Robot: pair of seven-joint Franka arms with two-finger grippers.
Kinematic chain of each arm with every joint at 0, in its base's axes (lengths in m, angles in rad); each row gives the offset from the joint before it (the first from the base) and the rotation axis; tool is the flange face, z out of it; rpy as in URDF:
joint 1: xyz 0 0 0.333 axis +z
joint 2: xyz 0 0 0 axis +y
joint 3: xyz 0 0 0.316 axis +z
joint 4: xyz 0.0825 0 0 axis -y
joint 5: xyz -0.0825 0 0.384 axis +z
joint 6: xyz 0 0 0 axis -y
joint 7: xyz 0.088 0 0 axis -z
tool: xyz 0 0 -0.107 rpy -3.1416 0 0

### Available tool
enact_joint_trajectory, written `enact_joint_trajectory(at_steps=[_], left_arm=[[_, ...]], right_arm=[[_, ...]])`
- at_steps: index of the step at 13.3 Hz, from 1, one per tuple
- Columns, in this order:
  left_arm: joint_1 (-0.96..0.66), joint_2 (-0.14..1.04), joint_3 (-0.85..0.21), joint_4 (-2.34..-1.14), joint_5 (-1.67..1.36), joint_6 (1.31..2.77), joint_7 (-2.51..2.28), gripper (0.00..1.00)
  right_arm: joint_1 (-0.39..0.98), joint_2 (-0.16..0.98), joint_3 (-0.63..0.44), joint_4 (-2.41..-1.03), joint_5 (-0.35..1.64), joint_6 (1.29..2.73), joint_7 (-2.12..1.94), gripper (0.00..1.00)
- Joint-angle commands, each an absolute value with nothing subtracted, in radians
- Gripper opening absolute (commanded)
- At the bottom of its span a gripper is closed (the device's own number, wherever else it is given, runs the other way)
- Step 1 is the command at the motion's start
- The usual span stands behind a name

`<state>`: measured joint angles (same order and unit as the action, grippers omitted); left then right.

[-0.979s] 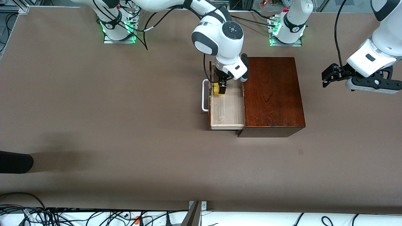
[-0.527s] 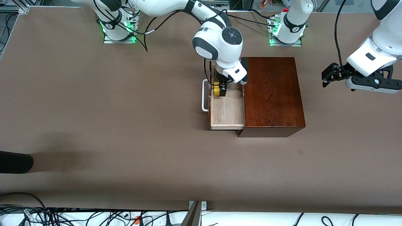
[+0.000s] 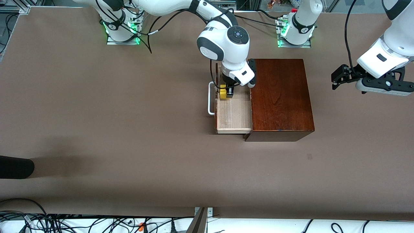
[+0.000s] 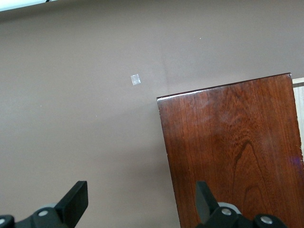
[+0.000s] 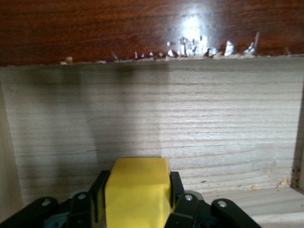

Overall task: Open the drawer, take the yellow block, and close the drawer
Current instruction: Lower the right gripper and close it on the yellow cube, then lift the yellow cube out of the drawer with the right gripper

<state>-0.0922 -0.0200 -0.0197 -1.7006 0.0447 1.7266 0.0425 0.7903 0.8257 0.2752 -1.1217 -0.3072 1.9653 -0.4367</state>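
Gripping: the right gripper (image 3: 226, 93) was down inside the open drawer (image 3: 233, 114), its fingers (image 5: 176, 186) pressed against two opposite faces of the yellow block (image 3: 223, 94).
Block position: the cube sat in the part of the pale tray farthest from the front camera, close to the dark drawer front with the white loop handle (image 3: 211, 98); whether it had lifted clear of the tray floor could not be told.
Block handling: it looked rigid and light, a small solid cube with flat smooth sides, so it should tolerate a firm pinch without deforming; smooth faces could let it slip or twist if the pinch sat off-centre.
Where to hold: the flat side faces, about mid-height, as the right wrist view showed (image 5: 137, 190); the fit between the pads looked snug and square.
Drawer handling: judged stiff wood sliding in the glossy brown box (image 3: 280, 97), best pushed on its dark front or handle when closing.
Left gripper: the left gripper (image 4: 140, 202) hung over bare table (image 3: 129, 129) beside the box at the left arm's end, jaws spread wide and holding nothing; that arm waited.
Stage: drawer open, block clamped, lift-out and closing not yet done.
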Motion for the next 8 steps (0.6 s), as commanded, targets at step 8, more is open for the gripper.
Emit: enact_joint_trajectory(at_steps=[8], left_arm=[[-0.097, -0.020, -0.020, -1.677, 0.035, 1.704, 0.060, 1.00]], right_arm=[[0.721, 0.675, 0.276, -0.974, -0.215, 1.697, -0.376, 0.00]])
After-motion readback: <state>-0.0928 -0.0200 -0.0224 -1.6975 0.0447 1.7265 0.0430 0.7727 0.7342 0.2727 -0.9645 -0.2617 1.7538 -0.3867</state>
